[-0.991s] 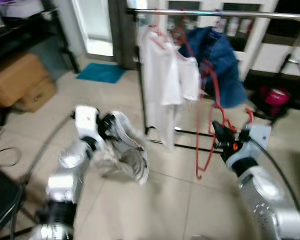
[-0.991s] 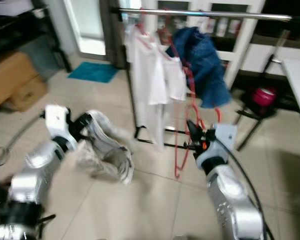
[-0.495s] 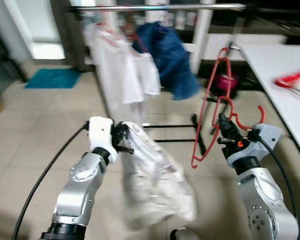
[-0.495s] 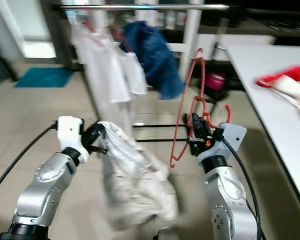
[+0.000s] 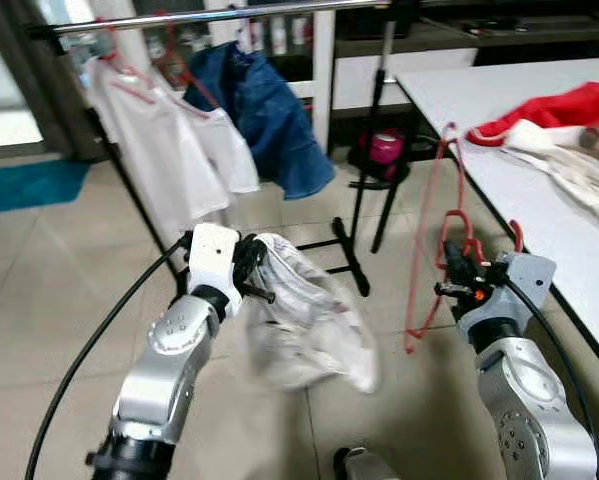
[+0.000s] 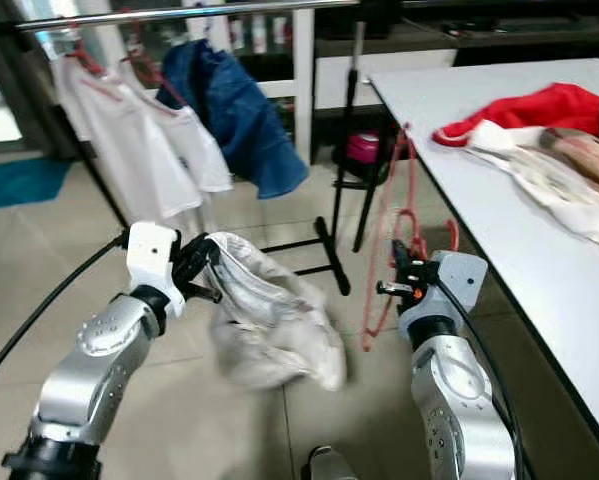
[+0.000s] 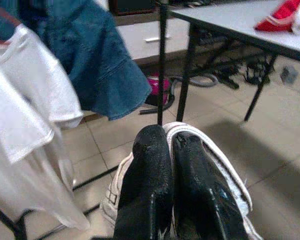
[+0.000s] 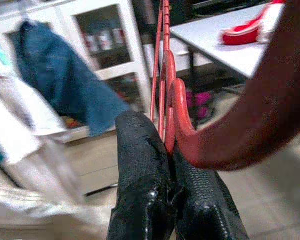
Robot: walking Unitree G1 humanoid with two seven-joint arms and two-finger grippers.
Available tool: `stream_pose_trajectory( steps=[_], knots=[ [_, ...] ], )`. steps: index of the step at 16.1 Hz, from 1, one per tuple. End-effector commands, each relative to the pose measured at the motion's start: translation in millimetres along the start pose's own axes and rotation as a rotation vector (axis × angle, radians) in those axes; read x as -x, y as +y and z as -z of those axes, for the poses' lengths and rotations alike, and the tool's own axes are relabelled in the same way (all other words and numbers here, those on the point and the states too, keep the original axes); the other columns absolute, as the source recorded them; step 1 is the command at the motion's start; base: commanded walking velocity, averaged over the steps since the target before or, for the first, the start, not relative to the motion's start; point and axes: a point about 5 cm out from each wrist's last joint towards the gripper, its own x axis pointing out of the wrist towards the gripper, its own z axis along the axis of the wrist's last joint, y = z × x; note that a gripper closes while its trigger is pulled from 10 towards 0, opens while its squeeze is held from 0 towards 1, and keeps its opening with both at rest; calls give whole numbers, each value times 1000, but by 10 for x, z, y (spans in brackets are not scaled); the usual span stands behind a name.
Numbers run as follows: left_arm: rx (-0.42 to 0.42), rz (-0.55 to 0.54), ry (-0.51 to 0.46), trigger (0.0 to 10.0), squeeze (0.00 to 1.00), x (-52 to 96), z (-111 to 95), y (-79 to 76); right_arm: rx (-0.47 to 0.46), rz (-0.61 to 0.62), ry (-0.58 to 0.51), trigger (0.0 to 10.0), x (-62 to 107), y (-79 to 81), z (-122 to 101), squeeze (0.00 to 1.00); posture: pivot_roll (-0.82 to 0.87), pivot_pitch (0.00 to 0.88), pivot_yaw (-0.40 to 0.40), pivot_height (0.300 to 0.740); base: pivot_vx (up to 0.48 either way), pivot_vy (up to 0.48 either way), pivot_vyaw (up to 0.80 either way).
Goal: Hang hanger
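While I stand short of the rack, my right gripper is clamped tight on the red hanger, fingers pinching the plastic near the hook bend, the frame dangling below and rising above my wrist. My left gripper is pinched closed on a white garment, which droops in a loose bundle toward the floor.

Handling guess: the hanger looks like molded plastic, light and stiff but springy, and smooth enough to swivel in a two-finger pinch. Holding near the hook is good, since it leaves the hook free to go over the bar. The garment is soft and limp, won't hold any shape, so it needs to be held by the waistband, as it is now.

Just to my right is the white table with red and white clothes. Farther off, the clothes rail carries white shirts and a blue denim piece on red hangers.
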Motion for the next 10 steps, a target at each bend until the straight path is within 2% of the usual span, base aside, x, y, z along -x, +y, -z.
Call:
stream_pose_trajectory(
  steps=[1, 4, 5, 6, 7, 10],
  knots=[
    [-24, 15, -38, 10000, 0, -34, -91, 0, 34, 12, -10, 10000, 5, 9, -56, 0, -153, 0, 76, 719, 0, 0, -788],
    [-27, 1, -42, 10000, 0, -47, -104, 21, 23, -9, -51, 10000, 5, 45, -109, 0, -154, 0, 78, 719, 0, 0, -788],
    [-31, 1, -41, 10000, 0, -46, -101, 20, 2, -20, -66, 10000, 5, 57, -124, 0, -154, 0, 78, 719, 0, 0, -788],
    [-44, -1, -42, 10000, 0, -40, -87, 13, -56, -52, -105, 10000, 8, 91, -167, 0, -154, 0, 78, 719, 0, 0, -800],
    [-52, -6, -43, 10000, 0, -38, -84, 9, -65, -61, -119, 10000, 8, 102, -187, 0, -148, 0, 71, 719, 0, 0, -800],
    [-52, -16, -53, 10000, 0, -35, -91, 16, -45, -72, -113, 10000, 4, 134, -183, 0, -146, 0, 69, 719, 0, 0, -800]
  ],
)
